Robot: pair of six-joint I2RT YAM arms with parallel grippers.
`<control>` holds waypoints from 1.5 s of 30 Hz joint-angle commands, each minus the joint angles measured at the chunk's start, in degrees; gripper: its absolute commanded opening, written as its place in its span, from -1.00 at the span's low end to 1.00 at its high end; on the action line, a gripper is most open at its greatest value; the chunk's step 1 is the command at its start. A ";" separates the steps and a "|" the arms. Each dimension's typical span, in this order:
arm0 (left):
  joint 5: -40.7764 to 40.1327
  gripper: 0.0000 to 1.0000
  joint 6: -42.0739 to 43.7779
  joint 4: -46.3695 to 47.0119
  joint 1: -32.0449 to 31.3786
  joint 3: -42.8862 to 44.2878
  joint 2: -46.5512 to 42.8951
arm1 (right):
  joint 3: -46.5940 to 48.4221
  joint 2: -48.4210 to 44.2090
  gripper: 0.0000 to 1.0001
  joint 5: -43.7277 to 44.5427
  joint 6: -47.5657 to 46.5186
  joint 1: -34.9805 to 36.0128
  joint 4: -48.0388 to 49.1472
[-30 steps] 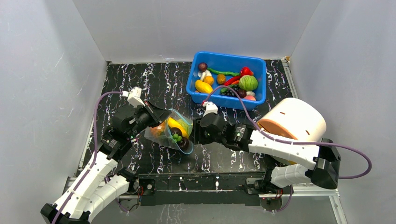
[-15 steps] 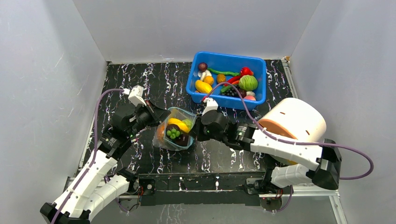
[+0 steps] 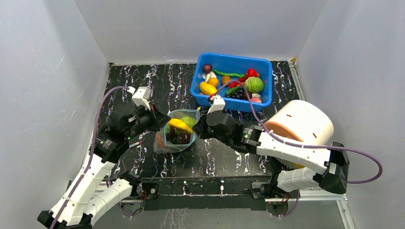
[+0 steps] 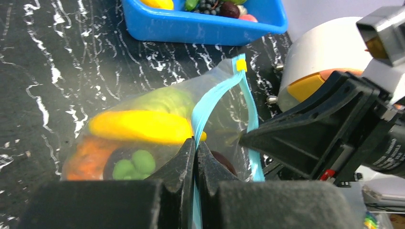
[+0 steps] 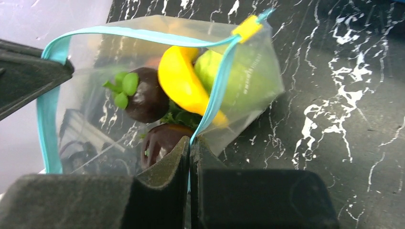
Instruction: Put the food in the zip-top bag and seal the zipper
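Top external: the zip-top bag (image 3: 177, 135) is being held between the two arms over the black marbled table (image 3: 157, 81), toward its near middle. The left gripper (image 3: 161, 125) is touching the bag's left edge and the right gripper (image 3: 198, 128) its right edge. Food (image 3: 180, 125) is showing through the plastic in yellow, green and dark pieces. Whether the bag is resting on the table or lifted, cannot tell. A blue bin (image 3: 224, 102) holding more toy produce is standing behind the right gripper, apart from the bag.

Left wrist: the left gripper (image 4: 196, 143) is pinching the teal zipper (image 4: 217, 90), jaws closed flat on the strip. The strip is running up to a yellow slider (image 4: 241, 65) at the far corner. A yellow banana (image 4: 138, 126) is lying inside, just left of the fingertips. The right gripper (image 4: 246, 139) is meeting the bag from the opposite side.

Right wrist: the right gripper (image 5: 189, 143) is clamping the near run of the zipper (image 5: 143, 32), jaws closed. The mouth is gaping as a teal loop. A dark mangosteen (image 5: 145, 100) and a green piece (image 5: 239, 71) are lying inside, just beyond the fingertips. The left gripper (image 5: 67, 71) is touching the loop's far left end.
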 commanded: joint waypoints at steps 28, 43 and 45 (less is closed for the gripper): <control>-6.92 -1.00 -1.17 5.05 -0.20 -9.09 -6.31 | 0.86 0.83 -0.56 -8.23 -11.67 -7.35 7.98; -8.21 -1.00 -0.33 5.36 -0.21 -7.45 -3.98 | 13.58 -0.06 0.37 -8.74 -27.35 -14.21 -1.29; -7.30 -1.00 0.84 5.31 -0.21 -7.42 -4.00 | 14.86 0.52 0.38 -8.08 -29.60 -16.13 -1.62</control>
